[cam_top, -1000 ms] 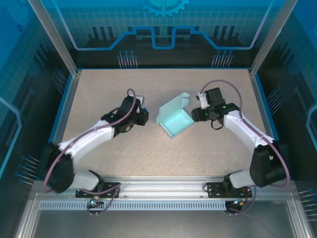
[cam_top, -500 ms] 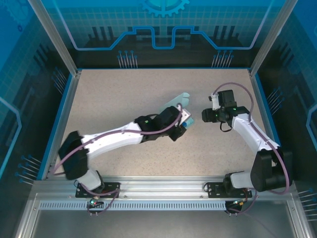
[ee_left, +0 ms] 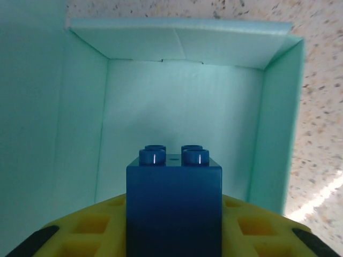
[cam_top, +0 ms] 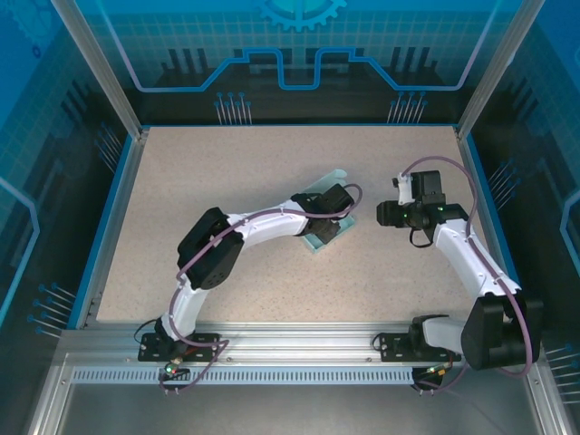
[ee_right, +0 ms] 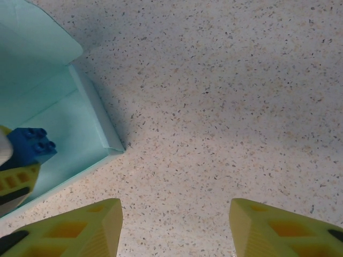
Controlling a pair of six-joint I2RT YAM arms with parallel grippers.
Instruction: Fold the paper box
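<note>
The paper box (cam_top: 323, 241) is a pale cyan open tray in the middle of the table, with its lid flap (cam_top: 332, 175) standing at the far side. My left gripper (cam_top: 332, 214) hangs over the tray. In the left wrist view the left gripper (ee_left: 174, 238) is shut on a dark blue studded brick (ee_left: 174, 198), which points at the box floor (ee_left: 177, 107). My right gripper (cam_top: 384, 215) is open to the right of the box, apart from it. From the right wrist, the right gripper (ee_right: 176, 225) is over bare table, with the box corner (ee_right: 91, 115) and the brick (ee_right: 31, 143) at left.
The speckled table (cam_top: 227, 163) is ringed by a blue raised border (cam_top: 122, 190) and glass walls. Bare surface lies to the left, right and front of the box. The arms' mounting rail (cam_top: 299, 340) runs along the near edge.
My left arm has swung right from beside the box to over it, carrying the blue brick into the tray. The right gripper has backed away to the right. The box lid stands as before.
</note>
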